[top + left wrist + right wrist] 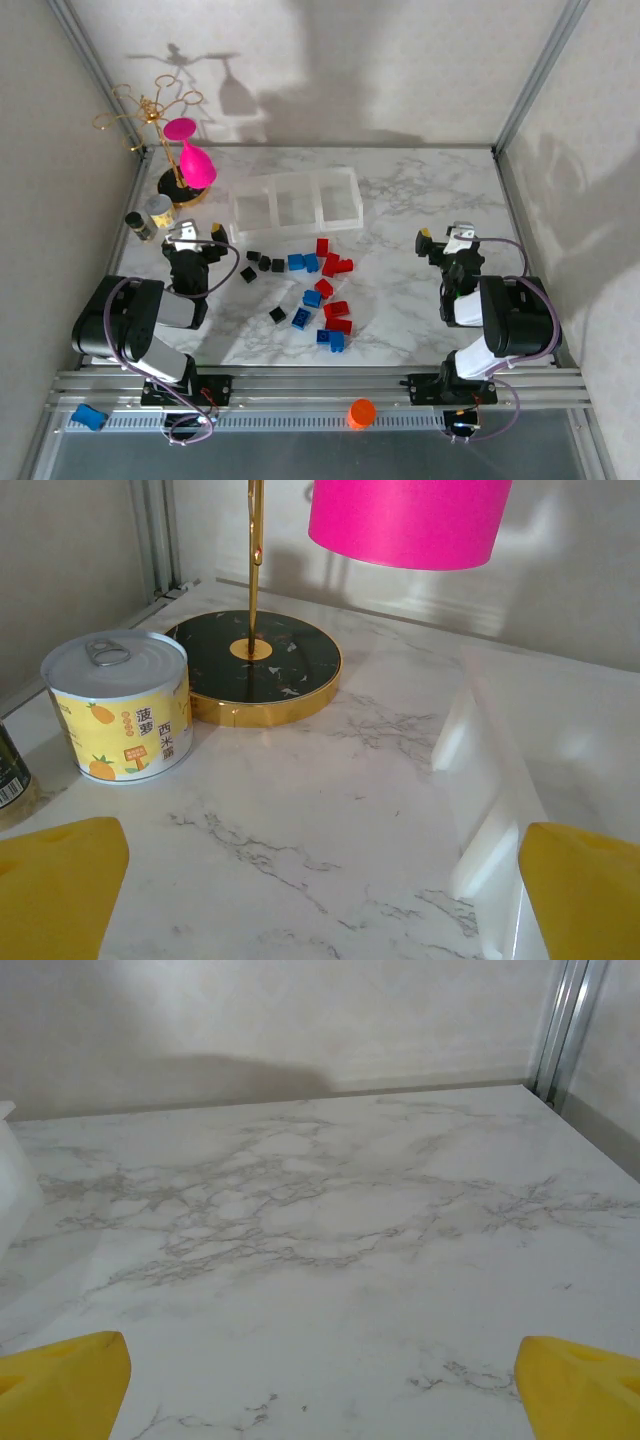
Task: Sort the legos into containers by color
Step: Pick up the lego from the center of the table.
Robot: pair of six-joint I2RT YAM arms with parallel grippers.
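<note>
Red, blue and black legos lie scattered mid-table: red ones (334,264), blue ones (303,262), black ones (263,262), with more toward the front (331,340). Behind them stand the three joined clear containers (296,204), their near corner also visible (560,750). My left gripper (194,236) rests open at the left, wide yellow fingertips (60,880) apart over bare marble. Open too, my right gripper (444,240) sits at the right, its fingertips (65,1380) spread with nothing between them.
A pink wine glass (197,160) hangs on a gold stand with a dark round base (255,665). A pineapple can (120,705) and a dark jar (139,225) sit beside it. An orange cap (361,412) and blue piece (90,417) lie on the front rail.
</note>
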